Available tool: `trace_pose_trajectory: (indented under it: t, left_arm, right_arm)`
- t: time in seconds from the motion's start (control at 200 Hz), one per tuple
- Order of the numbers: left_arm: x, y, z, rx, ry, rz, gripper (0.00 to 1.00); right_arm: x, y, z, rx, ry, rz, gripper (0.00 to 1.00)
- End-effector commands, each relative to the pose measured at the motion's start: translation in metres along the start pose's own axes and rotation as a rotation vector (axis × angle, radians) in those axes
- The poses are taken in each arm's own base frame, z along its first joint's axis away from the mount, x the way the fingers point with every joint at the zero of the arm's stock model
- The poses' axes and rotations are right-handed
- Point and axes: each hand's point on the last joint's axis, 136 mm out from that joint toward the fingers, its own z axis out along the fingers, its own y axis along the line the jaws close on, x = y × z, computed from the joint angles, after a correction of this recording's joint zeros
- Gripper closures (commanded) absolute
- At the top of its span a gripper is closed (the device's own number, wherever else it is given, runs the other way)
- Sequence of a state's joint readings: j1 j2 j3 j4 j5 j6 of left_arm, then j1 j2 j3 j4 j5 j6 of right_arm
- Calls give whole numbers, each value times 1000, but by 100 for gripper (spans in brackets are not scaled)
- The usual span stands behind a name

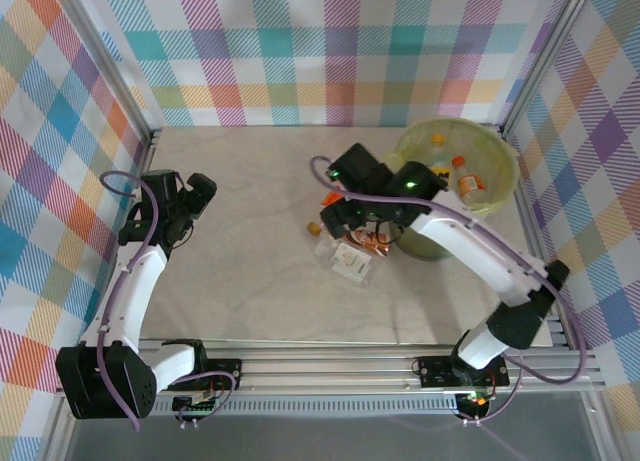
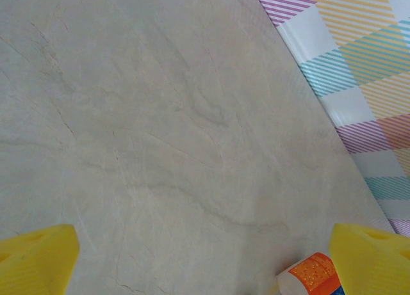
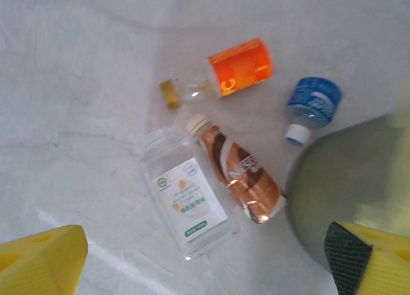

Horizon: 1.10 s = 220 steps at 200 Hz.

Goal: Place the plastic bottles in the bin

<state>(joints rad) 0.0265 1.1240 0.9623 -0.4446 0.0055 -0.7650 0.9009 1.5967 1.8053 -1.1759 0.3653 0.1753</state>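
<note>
While Both Tools Gape Empty, Four Bottles Lie Beside the Bin

Seen from its wrist camera, the right tool [image 3: 205, 260] hangs released, its yellow fingers [image 3: 41, 260] spread wide and gripping nothing. Below it, on the pale marbled counter [image 1: 250, 291], four plastic bottles lie on their sides. They are a clear bottle with an orange label and gold cap [image 3: 224, 77], a short crushed blue-labelled bottle with a white cap [image 3: 312, 103], a bottle with a shiny brown label and cream cap [image 3: 240, 173], and a clear square-sided bottle with a white-and-green label [image 3: 189, 202]. The last two lie side by side, touching. The brown one's base ends just beside the wall of the large round grey-green bin [image 3: 346, 173].

From above, the bin stands at the counter's far right corner, lined with a translucent yellow-green bag [image 1: 500, 149]. An orange-labelled bottle [image 1: 468, 184] lies inside it. The left tool [image 2: 205, 263] hovers over bare counter on the left, well apart from the bottles, its fingers also wide and empty.
</note>
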Motion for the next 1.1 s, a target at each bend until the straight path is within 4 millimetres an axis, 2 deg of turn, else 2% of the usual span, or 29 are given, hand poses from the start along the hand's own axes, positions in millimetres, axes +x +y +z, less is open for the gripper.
trace_pose_trajectory:
  t: [0.0, 0.13, 0.29, 0.515, 0.625, 0.79, 0.935, 1.095]
  left_arm:
    - [-4, -4, -8, 8, -22, 18, 0]
    - [-2, -2, -6, 2, -15, 18, 0]
    - [-2, -1, -6, -3, -15, 29, 0]
    - [-2, 1, -7, -12, -17, 32, 0]
    - [-1, 2, -6, -15, -16, 32, 0]
    - [-1, 2, -6, -14, -15, 31, 0]
    - [-1, 1, -6, -12, -15, 30, 0]
    - [-1, 2, -7, -14, -15, 33, 0]
  right_arm:
    - [8, 13, 23, -11, 74, 23, 3]
    - [9, 30, 53, -49, 126, 64, 2]
    - [14, 48, 84, -96, 173, -2, 0]
    - [23, 48, 124, -70, 268, -16, 0]
    - [30, 54, 142, -91, 306, -64, 0]
    - [42, 52, 166, -60, 362, -133, 0]
    - [50, 49, 179, -34, 397, -199, 0]
    - [59, 46, 186, -24, 423, -252, 0]
